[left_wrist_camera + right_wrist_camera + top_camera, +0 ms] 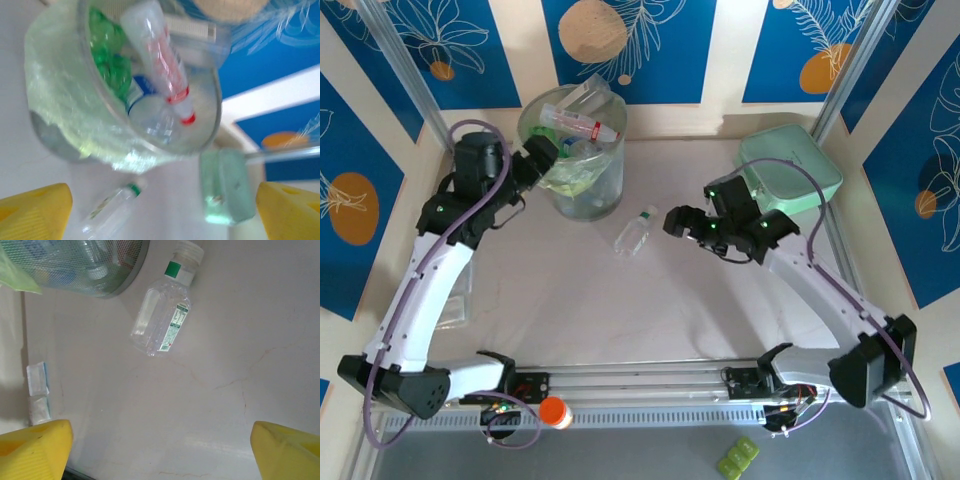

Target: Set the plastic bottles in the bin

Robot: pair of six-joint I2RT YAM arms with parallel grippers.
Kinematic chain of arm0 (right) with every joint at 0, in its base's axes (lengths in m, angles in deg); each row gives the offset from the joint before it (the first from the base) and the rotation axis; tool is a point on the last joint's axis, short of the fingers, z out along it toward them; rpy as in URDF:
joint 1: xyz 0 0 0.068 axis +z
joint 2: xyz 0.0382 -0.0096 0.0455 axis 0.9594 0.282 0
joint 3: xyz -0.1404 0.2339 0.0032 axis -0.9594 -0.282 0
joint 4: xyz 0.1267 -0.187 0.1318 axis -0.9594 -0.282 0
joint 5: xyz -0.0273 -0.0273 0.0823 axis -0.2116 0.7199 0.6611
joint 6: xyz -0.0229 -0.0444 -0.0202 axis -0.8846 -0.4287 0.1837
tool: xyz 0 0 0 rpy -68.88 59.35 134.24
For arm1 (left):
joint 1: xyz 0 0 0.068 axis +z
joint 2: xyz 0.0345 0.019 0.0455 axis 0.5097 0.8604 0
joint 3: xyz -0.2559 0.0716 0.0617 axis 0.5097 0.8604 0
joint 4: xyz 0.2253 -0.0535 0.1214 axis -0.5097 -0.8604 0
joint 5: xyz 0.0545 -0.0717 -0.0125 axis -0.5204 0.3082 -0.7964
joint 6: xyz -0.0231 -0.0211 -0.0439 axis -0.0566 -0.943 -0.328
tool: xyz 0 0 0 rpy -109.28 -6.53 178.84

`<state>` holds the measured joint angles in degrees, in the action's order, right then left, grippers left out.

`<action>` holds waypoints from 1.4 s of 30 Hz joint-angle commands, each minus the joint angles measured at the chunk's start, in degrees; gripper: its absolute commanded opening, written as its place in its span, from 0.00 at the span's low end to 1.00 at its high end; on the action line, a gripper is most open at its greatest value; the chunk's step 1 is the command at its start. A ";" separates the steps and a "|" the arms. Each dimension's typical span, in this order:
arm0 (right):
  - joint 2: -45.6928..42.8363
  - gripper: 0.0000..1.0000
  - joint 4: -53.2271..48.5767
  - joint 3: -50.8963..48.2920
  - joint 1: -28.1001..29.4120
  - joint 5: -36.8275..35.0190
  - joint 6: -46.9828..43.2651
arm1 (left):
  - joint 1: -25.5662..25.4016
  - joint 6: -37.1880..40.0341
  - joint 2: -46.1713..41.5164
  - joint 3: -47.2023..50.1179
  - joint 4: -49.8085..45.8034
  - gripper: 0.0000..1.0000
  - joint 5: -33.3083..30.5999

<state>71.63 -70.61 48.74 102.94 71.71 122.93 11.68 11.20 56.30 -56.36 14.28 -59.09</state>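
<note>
The bottle (162,320) lies at twelve o'clock from the right gripper (160,455), cap toward one o'clock. This nearer gripper is spread wide, holding nothing.

Bare table (620,320) near, right of bottle (636,231); bin (607,192) stands close at far-left.

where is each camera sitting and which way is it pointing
Top external: above and behind the arms, looking down on the table; both arms show, the left tool at the rim of the bin, the right tool near the clear bottle.
Left wrist: on the left arm, looking into the bin; its yellow fingers sit in the lower corners.
Right wrist: on the right arm, looking down at the table; its yellow fingers sit in the lower corners.
Shared: all three show the clear bottle and the bin.
</note>
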 commanded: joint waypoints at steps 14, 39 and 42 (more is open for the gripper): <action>39.33 0.86 -16.85 34.27 5.49 -3.50 15.78 | -3.54 23.59 -22.46 30.39 11.18 0.99 15.82; 66.18 0.67 -28.37 59.29 6.19 -3.89 20.00 | -4.86 22.29 -22.98 28.57 3.94 0.99 4.05; 65.47 0.62 -27.83 57.54 6.10 -3.60 20.14 | -4.84 22.32 -22.82 28.50 3.94 0.99 3.78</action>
<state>137.42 -97.10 108.50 108.86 67.60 142.32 7.35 33.78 33.52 -26.35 19.61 -54.11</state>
